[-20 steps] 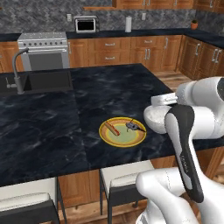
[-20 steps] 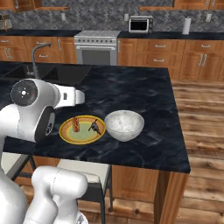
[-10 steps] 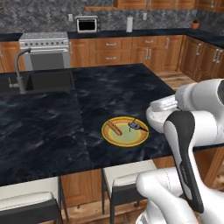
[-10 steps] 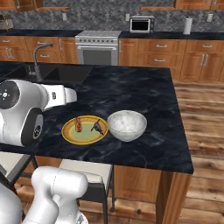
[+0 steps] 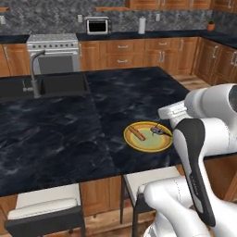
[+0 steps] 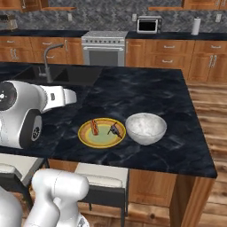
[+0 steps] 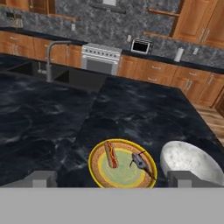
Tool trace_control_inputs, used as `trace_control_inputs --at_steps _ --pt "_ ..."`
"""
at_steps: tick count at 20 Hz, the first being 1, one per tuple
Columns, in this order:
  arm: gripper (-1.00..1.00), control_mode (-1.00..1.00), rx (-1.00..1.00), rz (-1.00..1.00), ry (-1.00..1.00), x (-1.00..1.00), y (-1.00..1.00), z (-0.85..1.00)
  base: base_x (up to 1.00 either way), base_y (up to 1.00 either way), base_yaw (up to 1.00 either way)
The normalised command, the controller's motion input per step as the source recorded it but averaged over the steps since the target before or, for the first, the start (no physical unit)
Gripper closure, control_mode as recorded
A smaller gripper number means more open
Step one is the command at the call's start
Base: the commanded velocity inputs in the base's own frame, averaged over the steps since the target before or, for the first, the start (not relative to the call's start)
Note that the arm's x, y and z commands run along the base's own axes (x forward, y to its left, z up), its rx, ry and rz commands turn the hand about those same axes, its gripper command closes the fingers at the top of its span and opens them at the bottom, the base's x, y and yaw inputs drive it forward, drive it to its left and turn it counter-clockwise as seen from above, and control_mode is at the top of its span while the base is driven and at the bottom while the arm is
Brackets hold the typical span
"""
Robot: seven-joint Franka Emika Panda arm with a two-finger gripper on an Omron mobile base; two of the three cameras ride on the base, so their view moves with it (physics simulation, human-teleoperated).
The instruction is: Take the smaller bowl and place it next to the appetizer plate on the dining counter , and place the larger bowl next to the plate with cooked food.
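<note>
On the black marbled counter (image 6: 146, 95), the large marbled bowl (image 6: 146, 128) sits upright just beside the yellow plate (image 6: 102, 132), on the side away from the sink (image 6: 53, 74); bowl and plate look close enough to touch at the rims, though contact cannot be confirmed. A brownish strip of food (image 6: 94, 127) and a small dark piece (image 6: 114, 130) lie on the plate. From the hand view, the same plate (image 7: 122, 163) lies directly ahead with the bowl (image 7: 188, 162) to its right, while the tool (image 7: 111, 178) hovers above the counter's near edge with its two light grey fingertips (image 7: 39, 179) spread wide and nothing between them. From the left base view, the robot's white arm covers the bowl, leaving the plate (image 5: 147, 136) in sight near the counter's front edge. Two white-seated stools (image 5: 46, 205) stand tucked under that edge. A curved faucet (image 6: 48, 60) rises at the sink set into the counter's far left. Beyond, a steel oven (image 6: 106, 47) stands among wooden cabinets (image 6: 166, 53) along the back wall, with a microwave (image 6: 147, 25) on the wall counter above them.
</note>
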Motion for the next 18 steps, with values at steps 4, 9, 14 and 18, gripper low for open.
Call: trace_control_inputs --at_steps 4,9,14,18 --pt "-1.0 1.0 0.0 0.0 0.0 0.0 0.0 0.0 -0.07 0.56 0.0" --pt "-1.0 1.0 0.0 0.0 0.0 0.0 0.0 0.0 -0.17 0.92 0.0" --pt "-1.0 1.0 0.0 0.0 0.0 0.0 0.0 0.0 -0.64 1.0 0.0" --pt "-1.0 1.0 0.0 0.0 0.0 0.0 0.0 0.0 -0.94 1.0 0.0"
